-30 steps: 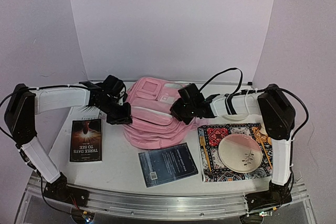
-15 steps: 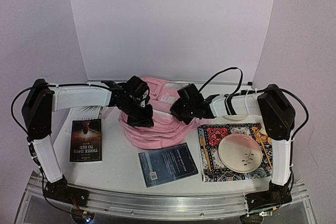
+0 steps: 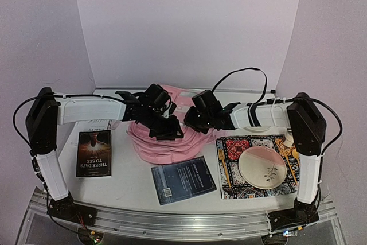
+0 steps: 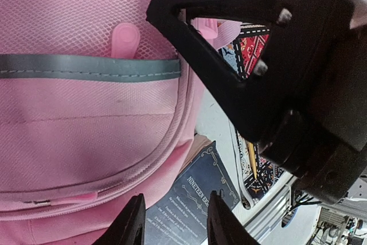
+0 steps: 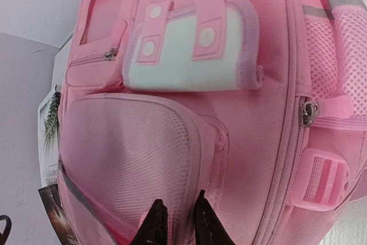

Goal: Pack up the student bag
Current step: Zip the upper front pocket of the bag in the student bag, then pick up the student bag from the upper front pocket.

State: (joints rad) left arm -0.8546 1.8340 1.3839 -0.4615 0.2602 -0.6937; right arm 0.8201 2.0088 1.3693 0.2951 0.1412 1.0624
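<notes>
Top camera sat high behind the arm bases, tilted down and forward: whole table (image 3: 132, 182), far off. Left wrist camera was hard against the bag (image 4: 86, 130), facing past left fingers (image 4: 133, 225) to the blue book (image 4: 195, 205) and mat (image 4: 252, 44). Right wrist camera looked close onto the bag's pocketed front, right fingers (image 5: 153, 225) at the bottom edge. All three shared the bag; top and left wrist shared book and mat.

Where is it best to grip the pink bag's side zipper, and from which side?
Probably the pink pull tab on the metal slider of the student bag: a flat strip sticking out sideways, so come from its free end and pinch across its flat faces.
</notes>
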